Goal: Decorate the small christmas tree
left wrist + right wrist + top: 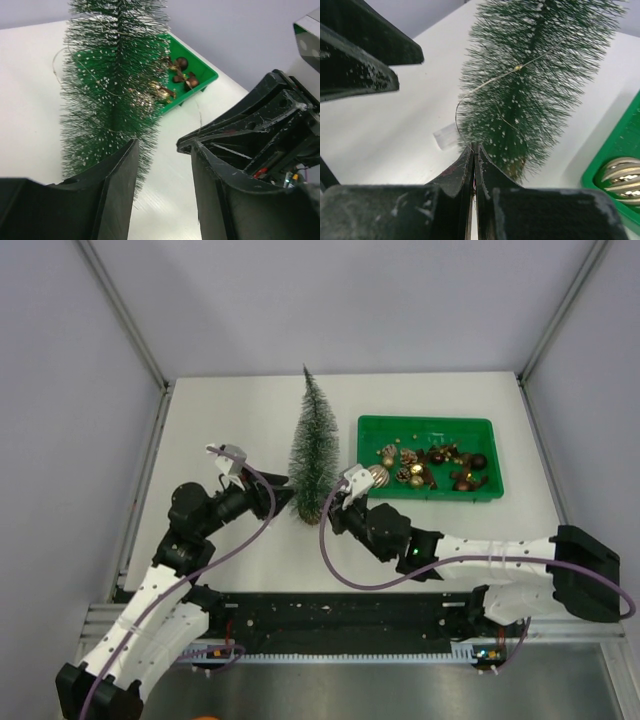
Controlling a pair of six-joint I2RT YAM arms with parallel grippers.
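The small christmas tree (pixel 313 455) stands upright mid-table, dark green and bristly with white flecks. A thin wire string (pixel 490 80) loops across its branches. My right gripper (pixel 330 508) is just right of the tree's foot, and its jaws (pixel 475 148) are shut on the end of that wire. My left gripper (pixel 283 498) is at the tree's lower left, open and empty, with the tree (pixel 112 85) just beyond its left finger. The wire also shows faintly in the left wrist view (pixel 57 65). The tree's base is visible.
A green plastic tray (pixel 430 425) with several gold and brown ornaments (pixel 430 468) lies right of the tree; a ribbed gold ball (pixel 620 175) sits at its near corner. A small white tag (pixel 445 136) lies by the tree. The two grippers face each other closely.
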